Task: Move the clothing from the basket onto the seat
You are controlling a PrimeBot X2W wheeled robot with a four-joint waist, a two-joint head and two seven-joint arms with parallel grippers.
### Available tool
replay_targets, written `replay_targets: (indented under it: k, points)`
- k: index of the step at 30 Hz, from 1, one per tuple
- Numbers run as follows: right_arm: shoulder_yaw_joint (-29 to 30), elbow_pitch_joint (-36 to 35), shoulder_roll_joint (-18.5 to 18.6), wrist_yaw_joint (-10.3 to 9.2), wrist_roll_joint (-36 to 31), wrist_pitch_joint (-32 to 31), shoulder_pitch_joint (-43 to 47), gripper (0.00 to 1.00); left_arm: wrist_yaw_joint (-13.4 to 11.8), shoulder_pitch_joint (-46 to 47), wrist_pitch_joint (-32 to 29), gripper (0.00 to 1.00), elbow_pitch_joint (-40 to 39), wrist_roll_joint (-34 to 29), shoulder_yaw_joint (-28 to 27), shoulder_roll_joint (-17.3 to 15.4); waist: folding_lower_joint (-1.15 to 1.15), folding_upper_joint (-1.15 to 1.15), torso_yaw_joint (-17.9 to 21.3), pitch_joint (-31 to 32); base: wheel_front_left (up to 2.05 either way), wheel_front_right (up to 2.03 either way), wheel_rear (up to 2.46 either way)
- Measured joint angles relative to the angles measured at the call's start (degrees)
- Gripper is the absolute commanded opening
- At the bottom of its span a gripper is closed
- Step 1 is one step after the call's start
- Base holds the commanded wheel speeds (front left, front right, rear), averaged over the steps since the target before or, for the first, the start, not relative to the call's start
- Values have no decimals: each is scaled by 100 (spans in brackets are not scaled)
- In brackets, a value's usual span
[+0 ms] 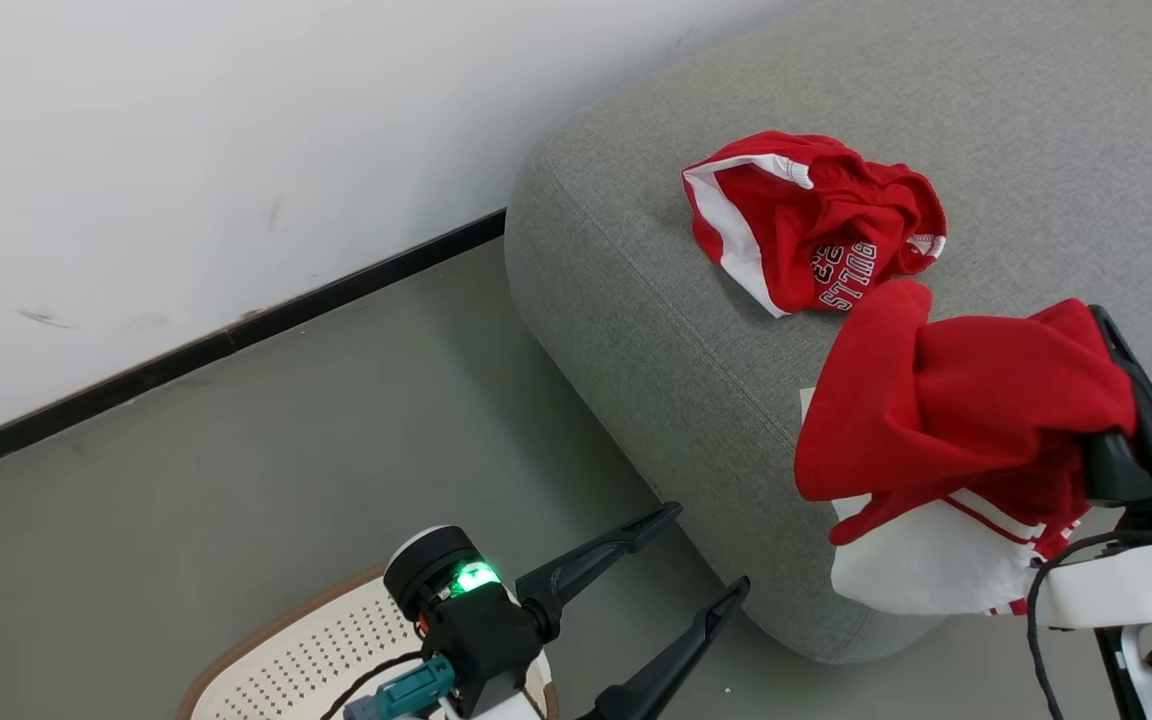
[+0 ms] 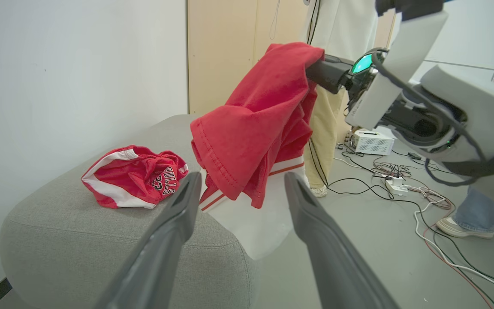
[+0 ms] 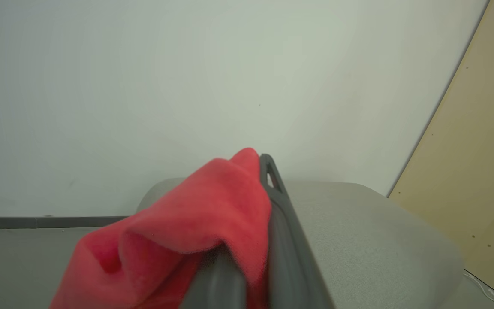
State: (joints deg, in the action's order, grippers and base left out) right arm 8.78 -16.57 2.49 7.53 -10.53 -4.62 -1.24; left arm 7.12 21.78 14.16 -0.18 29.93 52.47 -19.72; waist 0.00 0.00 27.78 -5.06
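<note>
Red lettered jersey [image 1: 816, 225] lies crumpled on the grey seat [image 1: 636, 300], so one piece is delivered. A second red garment [image 1: 946, 420] hangs above the seat's near edge from the right gripper [image 1: 1116, 350], whose fingers are clamped on it. Its long axis is roughly vertical, white panel lowest. The left gripper [image 1: 711, 547] is empty, fingers apart, beside the basket [image 1: 316, 650], whose contents are hidden.

Grey seat [image 1: 1036, 120] (crumpled red garment [image 1: 816, 225] atop)

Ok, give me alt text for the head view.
The right end effector, shut, holds a red garment with a white panel at the near corner of a grey seat; a second red garment with white lettering lies crumpled on it. The left end effector hangs open above a white basket.
</note>
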Motion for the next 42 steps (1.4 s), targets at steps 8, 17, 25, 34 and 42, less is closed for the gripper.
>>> replay_targets:
  k: [8,17,25,34,42]
  points:
    - [277,35,-3,0,102,0,-341,0,0,57,7,100,1,-4,0,-26,0,0,-17,-111,0,0,0]
    - [575,66,258,0,96,-1,-766,0,0,83,8,100,-30,-9,34,-101,0,0,25,-246,0,0,0]
    - [554,285,569,0,223,-101,-1283,0,0,91,32,100,-92,-9,46,-145,0,0,83,-441,0,0,0]
    - [517,621,1027,1,385,-264,-2120,0,-1,188,-62,100,-203,-9,35,-249,0,0,129,-742,0,0,0]
    - [539,1126,1399,1,628,-410,-2939,0,-60,201,-204,100,-336,-34,-35,-387,0,0,122,-1086,0,0,0]
